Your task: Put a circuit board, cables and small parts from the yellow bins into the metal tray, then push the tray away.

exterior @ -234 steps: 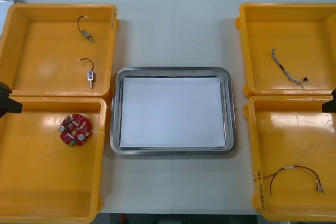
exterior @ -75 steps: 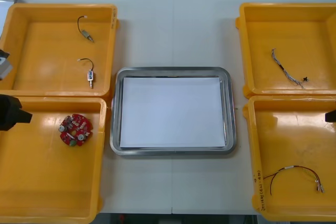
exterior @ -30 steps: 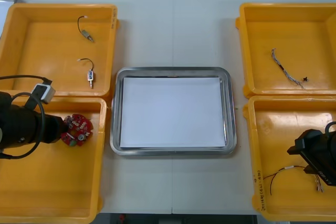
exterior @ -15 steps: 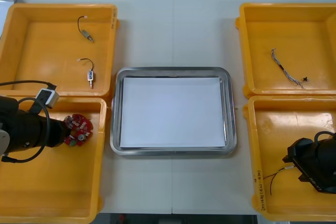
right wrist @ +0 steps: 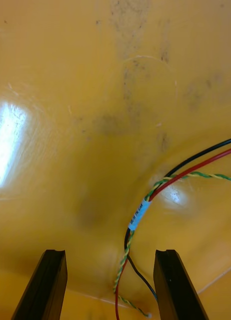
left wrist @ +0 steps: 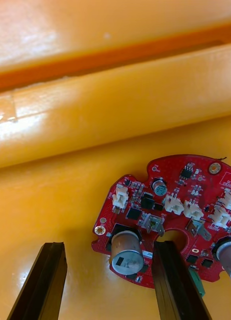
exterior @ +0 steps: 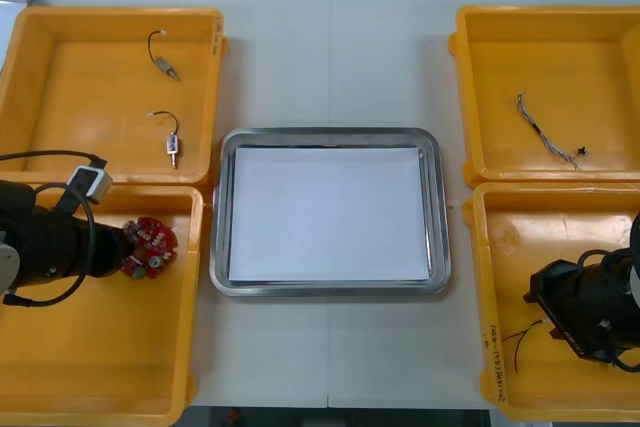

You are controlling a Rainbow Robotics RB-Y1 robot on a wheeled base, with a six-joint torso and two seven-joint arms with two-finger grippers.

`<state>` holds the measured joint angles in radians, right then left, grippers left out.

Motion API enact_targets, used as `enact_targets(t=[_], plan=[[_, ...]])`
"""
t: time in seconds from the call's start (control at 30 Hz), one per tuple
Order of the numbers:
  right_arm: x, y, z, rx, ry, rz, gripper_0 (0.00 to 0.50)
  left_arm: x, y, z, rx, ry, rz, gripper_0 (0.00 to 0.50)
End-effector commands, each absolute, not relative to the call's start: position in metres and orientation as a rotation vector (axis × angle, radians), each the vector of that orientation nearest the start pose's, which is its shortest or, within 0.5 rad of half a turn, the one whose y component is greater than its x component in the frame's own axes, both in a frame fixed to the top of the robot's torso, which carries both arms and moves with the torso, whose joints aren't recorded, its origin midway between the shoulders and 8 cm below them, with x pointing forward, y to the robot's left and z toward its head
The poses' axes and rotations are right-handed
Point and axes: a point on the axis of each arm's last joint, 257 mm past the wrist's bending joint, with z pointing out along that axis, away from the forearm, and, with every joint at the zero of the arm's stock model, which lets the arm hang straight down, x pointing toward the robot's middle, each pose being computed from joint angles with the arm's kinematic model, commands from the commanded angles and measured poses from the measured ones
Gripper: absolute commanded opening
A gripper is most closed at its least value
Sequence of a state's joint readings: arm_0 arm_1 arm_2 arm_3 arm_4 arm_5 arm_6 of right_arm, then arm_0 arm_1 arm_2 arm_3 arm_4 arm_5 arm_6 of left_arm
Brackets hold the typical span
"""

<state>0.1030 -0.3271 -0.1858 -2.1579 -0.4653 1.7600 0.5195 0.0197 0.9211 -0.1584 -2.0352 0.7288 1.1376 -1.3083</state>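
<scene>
The metal tray (exterior: 330, 134) lies in the middle of the table (exterior: 330, 47), between two pairs of bins. In the far left bin (exterior: 40, 97) are two small metal parts (exterior: 172, 144) (one behind the other). In the near left bin (exterior: 100, 347) lies the circuit board (exterior: 150, 245), with the left gripper (left wrist: 108, 246) over its edge. The far right bin (exterior: 600, 47) holds a twisted cable (exterior: 545, 132). In the near right bin (exterior: 520, 237) a cable bundle (right wrist: 145, 200) passes between the fingers of the right gripper (right wrist: 108, 252).

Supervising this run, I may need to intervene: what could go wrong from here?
The left end effector is open with one finger over the circuit board, not past its edge; descending could press on components. The right end effector straddles the cable near one finger; closing may catch only some strands.
</scene>
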Motion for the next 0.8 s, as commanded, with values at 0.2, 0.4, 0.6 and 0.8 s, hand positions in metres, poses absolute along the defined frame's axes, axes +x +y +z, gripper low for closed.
enact_targets(t=[0.2, 0.4, 0.6, 0.8], plan=[[0.311, -0.295, -0.344, 1.444, 2.480, 0.351, 0.500, 0.425, 0.306, -0.279, 0.270, 2.488, -0.051, 0.500], [0.310, -0.292, -0.348, 1.456, 2.466, 0.370, 0.500, 0.424, 0.305, -0.281, 0.268, 2.492, -0.055, 0.394], [0.311, -0.293, -0.350, 1.455, 2.444, 0.373, 0.500, 0.423, 0.304, -0.281, 0.269, 2.496, -0.063, 0.000], [0.311, -0.297, -0.354, 1.450, 2.432, 0.365, 0.500, 0.424, 0.304, -0.279, 0.266, 2.494, -0.067, 0.000]])
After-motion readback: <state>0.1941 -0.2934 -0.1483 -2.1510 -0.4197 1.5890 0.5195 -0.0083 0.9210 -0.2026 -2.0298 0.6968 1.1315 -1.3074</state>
